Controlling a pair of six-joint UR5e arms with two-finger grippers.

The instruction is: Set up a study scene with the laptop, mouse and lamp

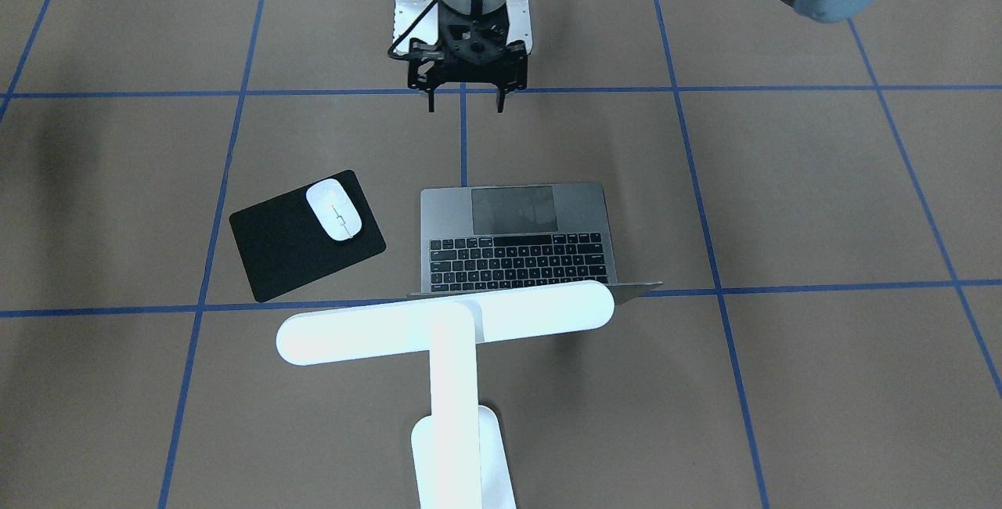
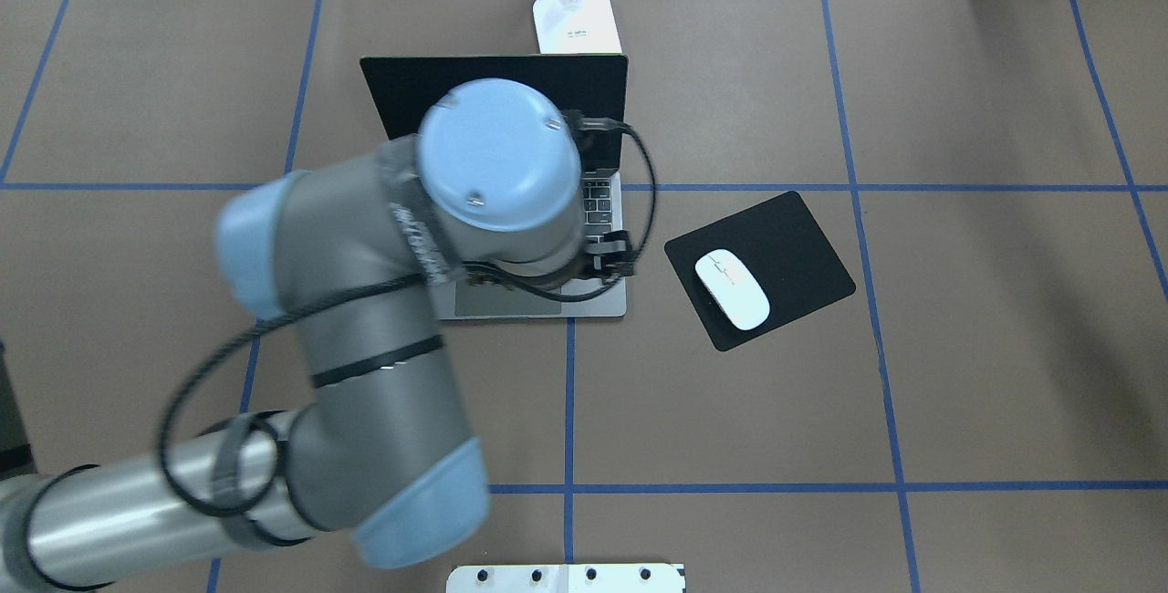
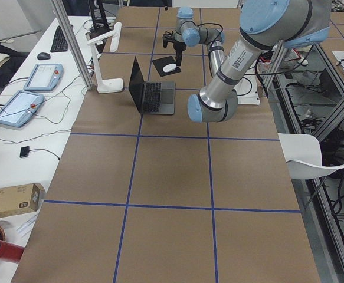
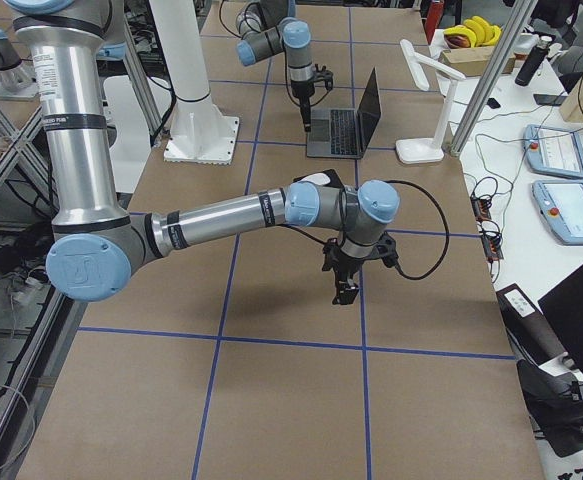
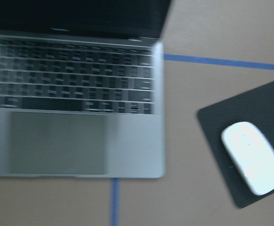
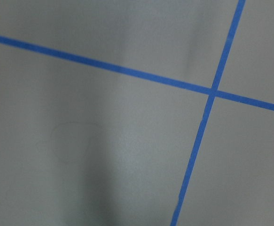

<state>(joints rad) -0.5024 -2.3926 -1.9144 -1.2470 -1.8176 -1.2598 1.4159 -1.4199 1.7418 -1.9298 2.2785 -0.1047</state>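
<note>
Left tool (image 1: 465, 106) spread, empty; glossy oval mouse (image 1: 333, 210) on matte mat (image 1: 275, 258).

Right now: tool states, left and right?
Left tool: open, holding nothing.
Right tool: holding nothing; whether open or closed cannot be told, it shows only in a side view.
</note>
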